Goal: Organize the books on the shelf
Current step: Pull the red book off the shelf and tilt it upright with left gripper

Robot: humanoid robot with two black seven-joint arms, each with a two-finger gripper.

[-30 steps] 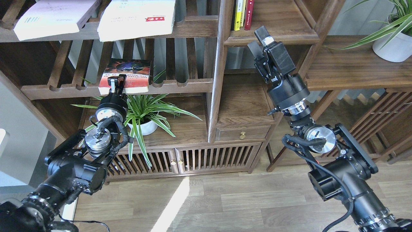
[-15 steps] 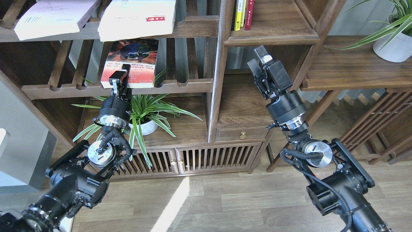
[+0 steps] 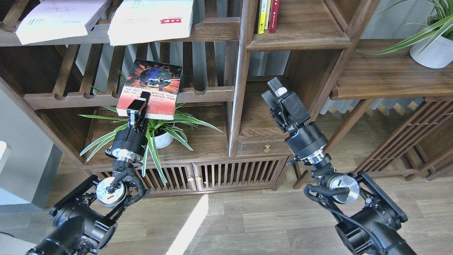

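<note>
Left of centre in the frame, the left gripper (image 3: 138, 106) is clamped on the lower edge of the red-and-dark pictorial paperback (image 3: 151, 88), one finger (image 3: 143, 100) lying dark across the cover's white text band. The book tilts with its top toward the slatted rack (image 3: 134, 95) and its bottom edge hanging in front of the scalloped rail, just above the leaves of the potted spider plant (image 3: 155, 131) on the cabinet top (image 3: 201, 141). Up in the top left corner, the pale lilac-white paperback (image 3: 60, 19) lies flat on the upper slatted rack, and just beside it the large white paperback (image 3: 152, 19) with its small red label lies flat too, its front edge overhanging the rail. Over to the right of centre, the right gripper (image 3: 272, 92) is raised in front of the open solid-board compartment (image 3: 263, 117) of the dark brown bookcase; its two fingers stand apart, nothing between them. Above that compartment, at the top of the frame, thin yellow and red books (image 3: 266, 16) stand upright on the next board. Far upper right, a second plant in a white pot (image 3: 430, 49) sits on the side shelf (image 3: 385, 76).
</note>
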